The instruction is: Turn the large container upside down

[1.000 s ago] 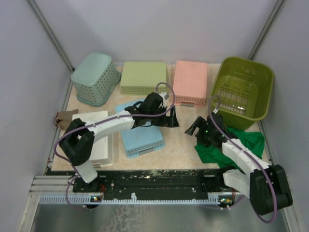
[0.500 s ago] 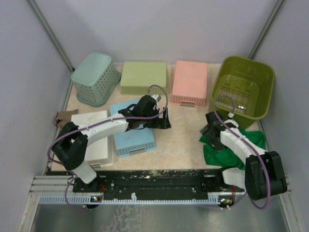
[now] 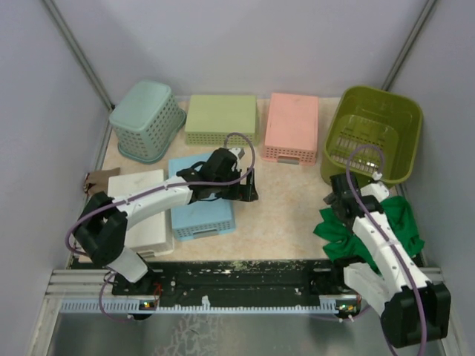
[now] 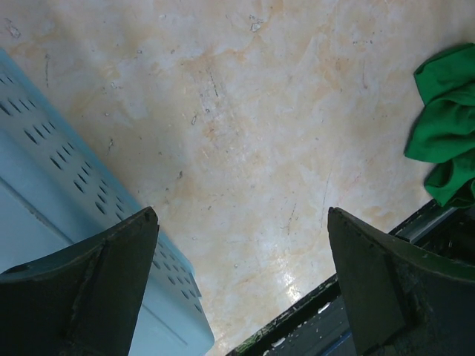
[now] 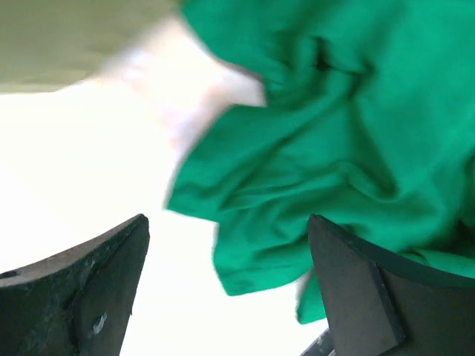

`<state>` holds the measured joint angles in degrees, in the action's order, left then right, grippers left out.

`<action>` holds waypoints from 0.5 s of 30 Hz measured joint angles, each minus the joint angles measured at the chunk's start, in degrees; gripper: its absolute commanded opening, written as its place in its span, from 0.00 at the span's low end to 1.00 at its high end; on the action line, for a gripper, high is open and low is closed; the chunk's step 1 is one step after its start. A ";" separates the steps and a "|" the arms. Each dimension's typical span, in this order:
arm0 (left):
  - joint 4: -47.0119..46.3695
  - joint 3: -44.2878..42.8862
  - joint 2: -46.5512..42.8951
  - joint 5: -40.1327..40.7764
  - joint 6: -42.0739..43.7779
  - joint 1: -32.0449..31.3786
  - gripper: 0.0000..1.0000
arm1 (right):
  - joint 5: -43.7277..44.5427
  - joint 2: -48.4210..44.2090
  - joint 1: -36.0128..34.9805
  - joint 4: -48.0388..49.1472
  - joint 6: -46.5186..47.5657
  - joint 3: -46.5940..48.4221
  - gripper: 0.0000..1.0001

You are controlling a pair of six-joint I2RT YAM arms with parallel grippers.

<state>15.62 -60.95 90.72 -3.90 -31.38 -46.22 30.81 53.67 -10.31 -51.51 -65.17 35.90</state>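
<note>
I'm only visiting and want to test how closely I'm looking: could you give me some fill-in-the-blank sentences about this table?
1. The large container sits with its opening facing ____.
2. The crumpled cloth by the right arm is ____.
3. The left fingers are ____, holding nothing.
4. The basket under the left arm is pale ____.
Missing words: up; green; open; blue.

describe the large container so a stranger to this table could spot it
Go to the table's far right corner, beyond the green cloth. The large container there is the biggest bin, olive green, open side up with its slotted base showing; the pink basket beside it lies bottom up.
</note>
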 measured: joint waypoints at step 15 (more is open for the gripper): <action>4.37 -3.52 -7.50 1.05 2.69 0.09 1.00 | -31.76 -13.53 0.04 16.44 31.12 10.93 0.88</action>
<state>19.99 -64.47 83.22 -2.85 -28.69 -46.13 -0.95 40.14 -10.26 -35.07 -34.04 46.83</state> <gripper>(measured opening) 0.998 0.850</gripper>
